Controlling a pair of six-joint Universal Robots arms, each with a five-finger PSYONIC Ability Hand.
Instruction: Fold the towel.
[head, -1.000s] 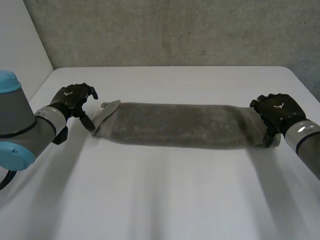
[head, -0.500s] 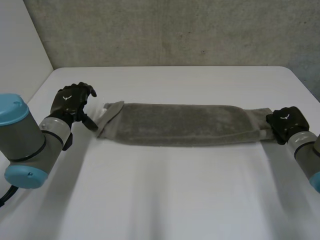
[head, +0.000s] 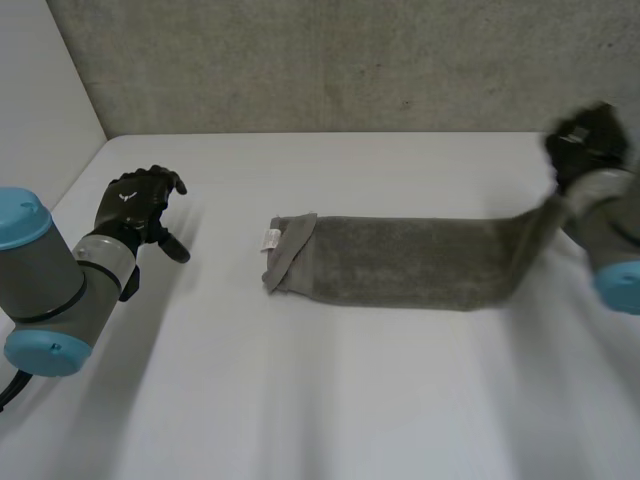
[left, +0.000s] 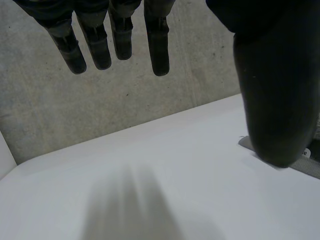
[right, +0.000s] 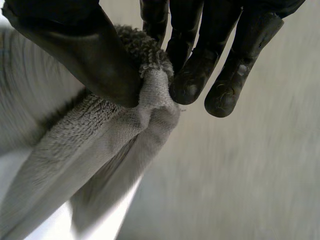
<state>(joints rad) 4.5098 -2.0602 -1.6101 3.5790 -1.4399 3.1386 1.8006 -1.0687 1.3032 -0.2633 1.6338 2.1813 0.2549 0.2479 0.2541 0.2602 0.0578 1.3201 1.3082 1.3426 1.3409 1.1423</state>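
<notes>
One hand is empty, one hand is pinching.
The left hand (head: 140, 205) sits low at the end of the bent left arm (head: 45, 285). Its fingers (left: 117, 37) are straight and loose, its thumb (left: 272, 100) is apart from them, and it holds nothing. The right hand (head: 588, 140) is up high on the right arm (head: 612, 240). Its thumb and fingers squeeze one end of the towel (right: 100, 135) between them.

Straight-fingered left robot hand (left: 270, 90) over table (left: 165, 165)
</notes>
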